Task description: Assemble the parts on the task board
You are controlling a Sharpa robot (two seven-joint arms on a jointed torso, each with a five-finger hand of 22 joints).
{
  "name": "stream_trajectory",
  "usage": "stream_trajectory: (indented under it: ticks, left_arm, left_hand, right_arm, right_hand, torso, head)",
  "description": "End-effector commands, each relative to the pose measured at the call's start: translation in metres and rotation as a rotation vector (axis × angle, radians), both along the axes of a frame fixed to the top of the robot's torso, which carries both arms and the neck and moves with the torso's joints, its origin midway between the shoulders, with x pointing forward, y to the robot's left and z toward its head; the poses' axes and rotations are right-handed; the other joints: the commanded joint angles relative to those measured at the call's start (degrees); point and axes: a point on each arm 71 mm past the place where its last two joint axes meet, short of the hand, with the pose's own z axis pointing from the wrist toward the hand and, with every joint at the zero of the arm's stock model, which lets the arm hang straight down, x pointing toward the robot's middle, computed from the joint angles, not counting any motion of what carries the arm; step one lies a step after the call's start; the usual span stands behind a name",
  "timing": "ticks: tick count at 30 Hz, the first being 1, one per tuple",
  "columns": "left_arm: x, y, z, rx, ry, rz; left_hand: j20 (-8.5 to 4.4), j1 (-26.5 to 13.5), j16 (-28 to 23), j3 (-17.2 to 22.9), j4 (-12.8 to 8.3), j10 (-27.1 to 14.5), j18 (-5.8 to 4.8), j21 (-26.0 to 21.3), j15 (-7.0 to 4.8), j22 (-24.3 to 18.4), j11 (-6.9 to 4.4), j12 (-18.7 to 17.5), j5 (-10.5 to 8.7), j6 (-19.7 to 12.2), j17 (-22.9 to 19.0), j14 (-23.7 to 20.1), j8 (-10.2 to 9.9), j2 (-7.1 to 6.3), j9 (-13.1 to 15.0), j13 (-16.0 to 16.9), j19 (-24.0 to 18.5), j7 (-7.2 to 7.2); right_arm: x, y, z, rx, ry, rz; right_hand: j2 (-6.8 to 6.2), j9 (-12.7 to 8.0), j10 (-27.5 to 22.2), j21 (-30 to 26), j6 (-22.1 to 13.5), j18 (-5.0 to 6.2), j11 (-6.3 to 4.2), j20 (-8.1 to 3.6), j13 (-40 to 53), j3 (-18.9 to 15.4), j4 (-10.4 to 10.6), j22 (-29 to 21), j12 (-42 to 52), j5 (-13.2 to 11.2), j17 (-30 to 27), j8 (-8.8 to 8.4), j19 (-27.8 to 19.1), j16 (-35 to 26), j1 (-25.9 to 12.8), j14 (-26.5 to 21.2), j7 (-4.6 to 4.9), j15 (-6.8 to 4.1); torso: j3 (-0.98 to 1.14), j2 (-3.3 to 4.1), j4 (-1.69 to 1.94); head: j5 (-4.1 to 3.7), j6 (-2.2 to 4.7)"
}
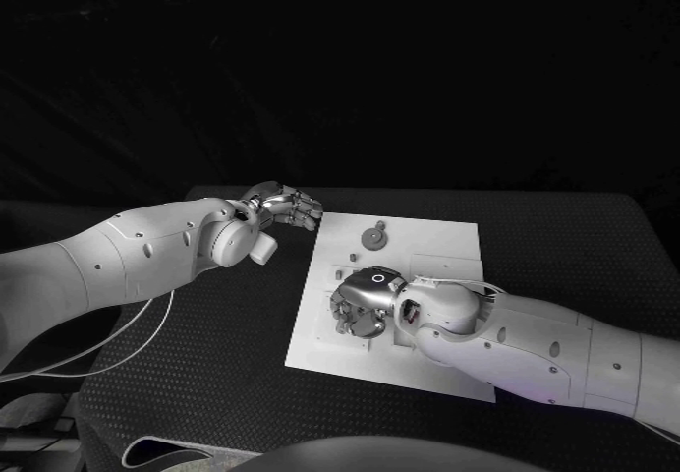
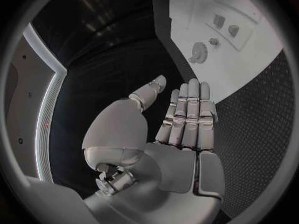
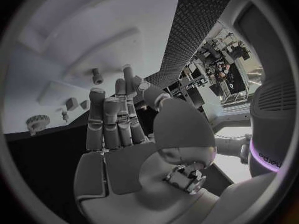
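The white task board (image 1: 439, 236) lies in the middle of the black table. A round gear (image 1: 371, 237) sits near its far left corner, with small parts (image 1: 349, 262) a little nearer. My right hand (image 1: 362, 303) hovers over the board's left middle, thumb and finger pinched on a small part. In the right wrist view that hand (image 3: 124, 134) shows a bare palm, with the gear (image 3: 37, 122) and a short peg (image 3: 97, 76) on the board (image 3: 62, 45) beyond it. My left hand (image 1: 284, 208) is just off the board's far left corner, empty. Its fingers (image 2: 187, 114) are straight, the gear (image 2: 198, 51) ahead.
Black table (image 1: 227, 324) surrounds the board on all sides. A thin cable (image 1: 141, 334) hangs under my left arm. A recessed panel (image 2: 227, 22) on the board holds small square and round parts.
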Motion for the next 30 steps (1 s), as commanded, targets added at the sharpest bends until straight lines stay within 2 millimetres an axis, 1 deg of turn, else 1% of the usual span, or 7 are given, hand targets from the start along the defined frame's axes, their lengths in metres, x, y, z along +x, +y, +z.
stream_trajectory:
  ticks: [1, 7, 25, 30]
  left_arm:
    - [0.0001, -0.0022, 0.0011, -0.013, -0.003, -0.013]
    - [0.0002, -0.0019, 0.0011, -0.012, -0.003, -0.012]
    - [0.0001, -0.0012, 0.0011, -0.012, -0.002, -0.010]
    - [0.0001, -0.0009, 0.0011, -0.011, -0.002, -0.010]
  left_hand:
    - [-0.10, -0.58, -0.25, -0.02, 0.36, -0.08, 0.02, 0.13, 0.25, -0.10, 0.09, 0.06, 0.33, -0.27, 0.07, -0.13, 0.25, -0.19, 0.05, -0.06, -0.37, -0.17]
    - [-0.10, -0.59, -0.29, -0.02, 0.37, -0.09, 0.02, 0.12, 0.25, -0.11, 0.09, 0.06, 0.33, -0.27, 0.12, -0.13, 0.25, -0.19, 0.05, -0.07, -0.37, -0.17]
    - [-0.09, -0.63, -0.38, -0.01, 0.38, -0.10, 0.02, 0.13, 0.26, -0.14, 0.09, 0.06, 0.33, -0.27, 0.26, -0.12, 0.26, -0.19, 0.05, -0.09, -0.38, -0.17]
    - [-0.09, -0.63, -0.41, -0.02, 0.39, -0.10, 0.01, 0.13, 0.26, -0.15, 0.09, 0.06, 0.33, -0.27, 0.30, -0.12, 0.27, -0.19, 0.05, -0.09, -0.39, -0.17]
  right_arm:
    - [0.0002, -0.0046, -0.0066, -0.055, 0.011, -0.002]
    - [0.0004, -0.0048, -0.0065, -0.056, 0.008, -0.004]
    - [0.0011, -0.0092, -0.0072, -0.069, 0.007, -0.011]
    - [0.0008, -0.0074, -0.0068, -0.067, 0.001, -0.009]
  right_hand:
    - [0.34, 1.65, 0.34, 0.18, 0.37, 1.16, 0.08, -0.42, 0.08, 0.24, -0.02, 1.07, -0.20, 0.15, 0.05, 0.64, -0.06, 0.23, 0.55, 0.04, -0.03, -0.27]
    - [0.36, 1.67, 0.35, 0.19, 0.37, 1.16, 0.08, -0.43, 0.12, 0.24, -0.02, 1.07, -0.22, 0.16, 0.06, 0.65, -0.06, 0.24, 0.58, 0.04, -0.04, -0.28]
    - [0.34, 1.73, 0.41, 0.24, 0.41, 1.16, 0.05, -0.45, 0.22, 0.21, -0.03, 1.09, -0.25, 0.16, 0.09, 0.66, -0.05, 0.29, 0.67, 0.05, -0.06, -0.30]
    - [0.33, 1.75, 0.42, 0.25, 0.41, 1.16, 0.05, -0.46, 0.25, 0.20, -0.02, 1.09, -0.27, 0.16, 0.10, 0.66, -0.05, 0.29, 0.68, 0.04, -0.06, -0.30]
  torso:
    - [0.01, 0.00, 0.01]
    - [0.01, 0.01, 0.00]
    - [0.00, 0.01, -0.02]
    - [0.02, 0.01, -0.03]
  head:
    - [0.04, -0.12]
    - [0.09, -0.27]
    - [0.02, -0.37]
    - [0.00, -0.40]
